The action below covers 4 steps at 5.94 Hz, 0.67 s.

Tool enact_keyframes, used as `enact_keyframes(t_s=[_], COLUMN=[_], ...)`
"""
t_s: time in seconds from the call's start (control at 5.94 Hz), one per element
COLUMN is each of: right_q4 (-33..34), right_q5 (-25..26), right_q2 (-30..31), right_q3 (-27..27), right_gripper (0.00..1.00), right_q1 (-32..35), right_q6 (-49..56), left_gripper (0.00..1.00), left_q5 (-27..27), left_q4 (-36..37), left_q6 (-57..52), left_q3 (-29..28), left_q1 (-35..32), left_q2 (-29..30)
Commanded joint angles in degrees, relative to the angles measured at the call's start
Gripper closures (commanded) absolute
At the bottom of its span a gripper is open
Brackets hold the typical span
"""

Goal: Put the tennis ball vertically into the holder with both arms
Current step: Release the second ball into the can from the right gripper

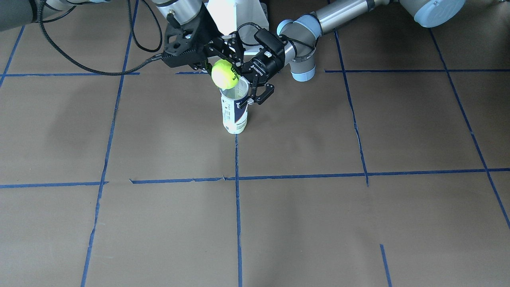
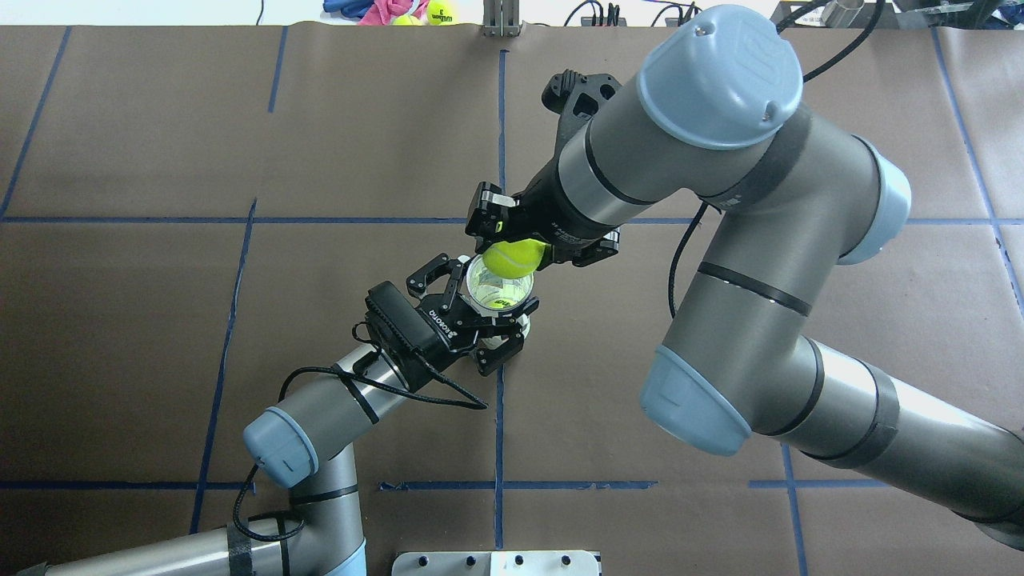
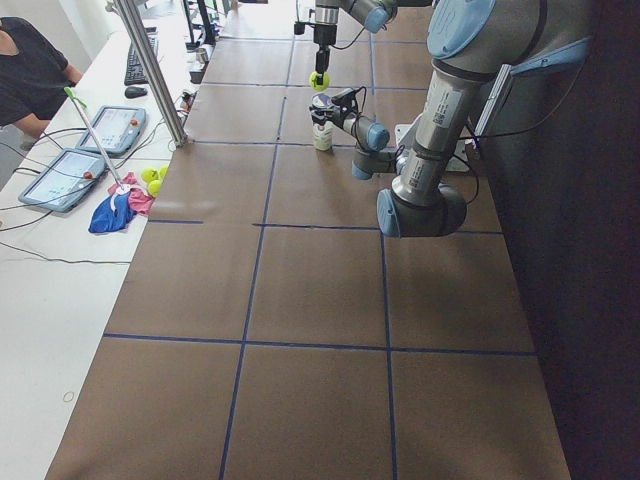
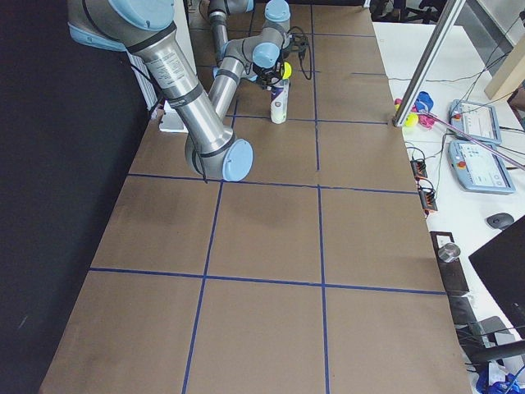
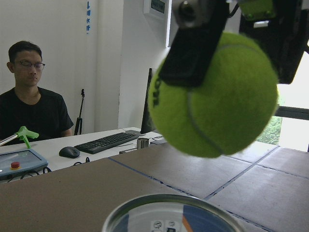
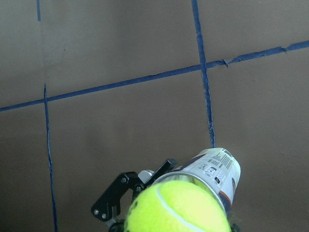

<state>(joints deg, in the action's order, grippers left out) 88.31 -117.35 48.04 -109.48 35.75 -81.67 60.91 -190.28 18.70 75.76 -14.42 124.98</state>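
Note:
The holder (image 1: pixel 234 115) stands upright on the brown table near the robot's base, its mouth open upward. My left gripper (image 1: pixel 248 97) is shut on the holder's upper part from the side; it also shows in the overhead view (image 2: pixel 498 302). My right gripper (image 2: pixel 512 244) is shut on the tennis ball (image 1: pixel 225 74) and holds it just above the holder's rim, slightly off-centre. In the left wrist view the ball (image 5: pixel 217 96) hangs above the rim (image 5: pixel 169 212), apart from it. In the right wrist view the ball (image 6: pixel 178 210) covers most of the holder's mouth.
The white pedestal base (image 1: pixel 235 20) stands just behind the holder. Blue tape lines (image 1: pixel 238 207) grid the table. Off the far edge are a desk with spare balls (image 2: pixel 440 12), cloths, tablets (image 3: pixel 75 175), a metal post (image 3: pixel 150 70) and a seated operator (image 5: pixel 31 101).

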Motion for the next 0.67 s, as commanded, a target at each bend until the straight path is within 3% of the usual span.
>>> enact_keyframes(t_s=[0.0,0.17,0.51], right_q4=[-0.07,-1.03,-1.3], right_q5=[0.54,1.15,1.42], right_q2=[-1.02,-1.02,-0.76], right_q3=[1.38,1.29,0.94], right_gripper=[0.62,0.06,0.0], right_q1=[-0.68,-1.2,-1.21], right_q6=[0.1,-0.24,0.28], left_gripper=[0.11,0.1,0.1], left_q5=[0.0,0.0,0.0], left_q4=[0.0,0.0,0.0], left_q6=[0.02,0.02,0.02], left_q3=[0.0,0.0,0.0], left_q1=[-0.09,-0.09,-0.09], left_q2=[0.0,0.0,0.09])
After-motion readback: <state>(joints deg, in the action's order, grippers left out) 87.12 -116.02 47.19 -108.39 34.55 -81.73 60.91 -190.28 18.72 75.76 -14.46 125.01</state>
